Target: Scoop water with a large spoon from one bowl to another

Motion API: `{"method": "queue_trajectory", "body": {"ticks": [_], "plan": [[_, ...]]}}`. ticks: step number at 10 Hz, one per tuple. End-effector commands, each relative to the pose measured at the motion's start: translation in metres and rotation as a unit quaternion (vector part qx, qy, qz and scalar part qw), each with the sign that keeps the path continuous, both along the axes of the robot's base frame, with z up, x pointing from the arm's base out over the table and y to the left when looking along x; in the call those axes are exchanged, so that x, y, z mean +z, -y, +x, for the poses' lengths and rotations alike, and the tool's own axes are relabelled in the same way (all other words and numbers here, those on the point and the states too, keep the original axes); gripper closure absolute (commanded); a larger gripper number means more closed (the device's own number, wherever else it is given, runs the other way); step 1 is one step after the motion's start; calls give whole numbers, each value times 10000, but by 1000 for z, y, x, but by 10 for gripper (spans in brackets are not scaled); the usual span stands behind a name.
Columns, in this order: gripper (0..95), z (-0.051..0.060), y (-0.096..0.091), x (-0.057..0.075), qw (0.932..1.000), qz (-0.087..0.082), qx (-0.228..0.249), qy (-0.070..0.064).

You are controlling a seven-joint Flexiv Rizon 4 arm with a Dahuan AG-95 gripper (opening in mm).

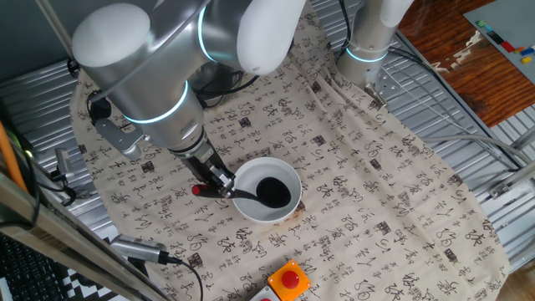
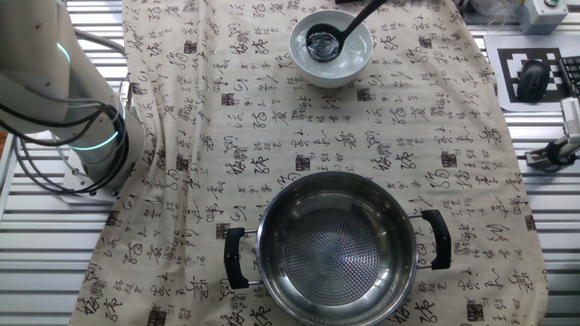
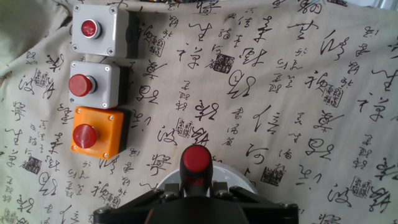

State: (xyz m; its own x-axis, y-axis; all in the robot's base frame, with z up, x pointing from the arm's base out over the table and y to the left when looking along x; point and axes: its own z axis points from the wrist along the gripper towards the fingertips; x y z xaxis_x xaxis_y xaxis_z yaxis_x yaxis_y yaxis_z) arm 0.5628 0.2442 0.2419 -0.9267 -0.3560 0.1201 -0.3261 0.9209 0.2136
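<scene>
The white bowl (image 1: 267, 189) stands on the patterned cloth, and the black ladle's scoop (image 1: 272, 193) rests inside it. From the other side, the scoop (image 2: 323, 43) lies in the bowl (image 2: 332, 47) with its handle running up out of frame. My gripper (image 1: 219, 183) is shut on the ladle's handle near its red tip (image 1: 196, 190), just left of the bowl. In the hand view the red tip (image 3: 196, 159) sticks out between the fingers, above the bowl's rim (image 3: 163, 182). The steel pot (image 2: 336, 244) with two black handles sits apart, near the cloth's front edge.
Three button boxes lie on the cloth: a grey one (image 3: 98, 28), a second grey one (image 3: 93, 84) and an orange one (image 3: 96, 130). The orange box (image 1: 287, 280) lies near the bowl. A second arm's base (image 2: 77, 127) stands at the cloth's left edge.
</scene>
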Motion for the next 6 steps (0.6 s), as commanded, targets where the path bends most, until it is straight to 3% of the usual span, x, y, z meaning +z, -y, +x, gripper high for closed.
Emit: {"method": "queue_trajectory", "body": {"ticks": [1, 6], "plan": [[950, 1, 0, 1, 10000, -46, 7, -84], [950, 2, -1, 1, 9999, -34, 12, -151]]}}
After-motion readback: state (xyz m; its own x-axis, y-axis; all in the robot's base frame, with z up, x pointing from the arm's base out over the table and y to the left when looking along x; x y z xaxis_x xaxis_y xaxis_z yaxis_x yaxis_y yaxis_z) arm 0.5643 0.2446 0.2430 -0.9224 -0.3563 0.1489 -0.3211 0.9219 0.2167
